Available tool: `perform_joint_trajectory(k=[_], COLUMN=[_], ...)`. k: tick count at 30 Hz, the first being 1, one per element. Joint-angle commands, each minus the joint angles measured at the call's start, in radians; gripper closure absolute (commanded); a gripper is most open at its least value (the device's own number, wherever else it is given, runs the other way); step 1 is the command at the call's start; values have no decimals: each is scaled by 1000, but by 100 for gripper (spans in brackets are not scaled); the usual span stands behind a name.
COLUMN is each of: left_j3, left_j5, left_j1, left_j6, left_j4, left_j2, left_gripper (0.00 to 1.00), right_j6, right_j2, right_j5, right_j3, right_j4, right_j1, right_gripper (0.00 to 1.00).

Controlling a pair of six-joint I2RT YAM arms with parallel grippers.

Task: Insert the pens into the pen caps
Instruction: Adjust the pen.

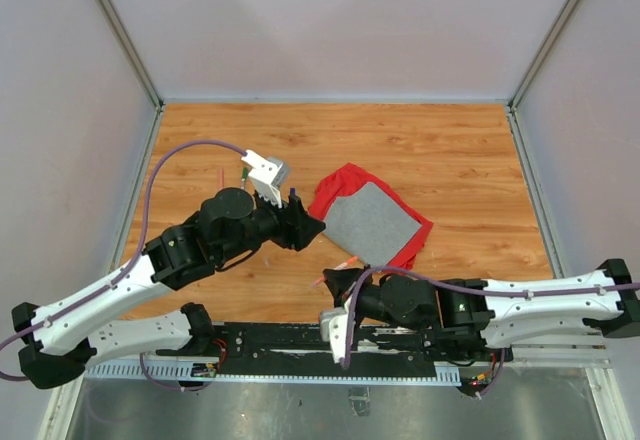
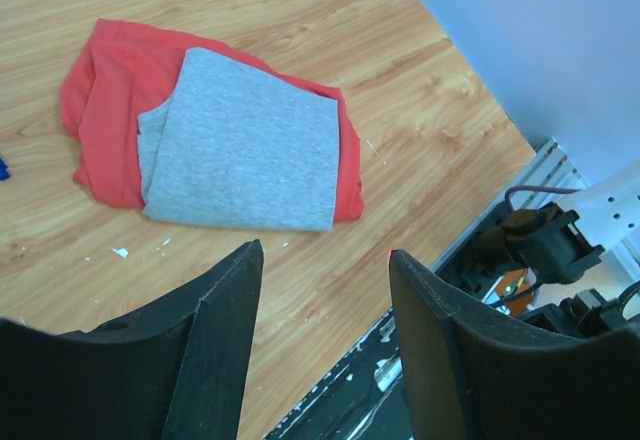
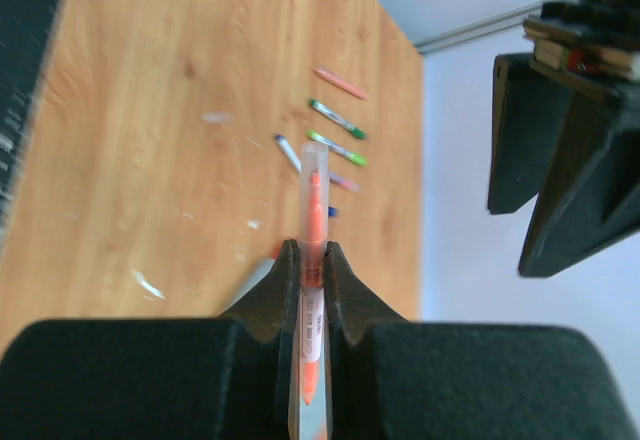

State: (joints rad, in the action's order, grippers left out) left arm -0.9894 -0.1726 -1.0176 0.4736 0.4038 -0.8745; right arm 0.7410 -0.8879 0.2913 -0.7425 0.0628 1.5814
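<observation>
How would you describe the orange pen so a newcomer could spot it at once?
Start at the right gripper, near the table's front edge. The orange pen is clamped between its jaws; the other pens lie loose on the wood beyond.

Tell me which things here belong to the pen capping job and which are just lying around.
For the job:
- orange pen, clamped in the right gripper
- loose pens, pink, green and blue-tipped
- left gripper, open and empty

Just lying about:
- red-and-grey cloth
- white scraps on the wood
</observation>
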Motion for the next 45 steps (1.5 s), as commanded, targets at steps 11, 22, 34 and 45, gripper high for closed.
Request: perform_joint_trajectory(k=[11, 22, 34, 45], left_j3=[-94, -84, -8, 30], left_j5=[163, 187, 238, 259], left_j1=[3, -33, -34, -35], left_j6=[-119, -128, -82, -81], left_j4=[17, 15, -90, -91], left_j2=[-115, -220, -230, -235], left_gripper=[39, 35, 58, 73], right_j6=[926, 951, 943, 939], right_j2=[-189, -213, -217, -223], right_j5=[436, 454, 463, 464], right_j3=[63, 67, 60, 60], right_j4=[-204, -194, -194, -198], right_j1=[127, 140, 144, 144], right_gripper=[100, 100, 99, 98])
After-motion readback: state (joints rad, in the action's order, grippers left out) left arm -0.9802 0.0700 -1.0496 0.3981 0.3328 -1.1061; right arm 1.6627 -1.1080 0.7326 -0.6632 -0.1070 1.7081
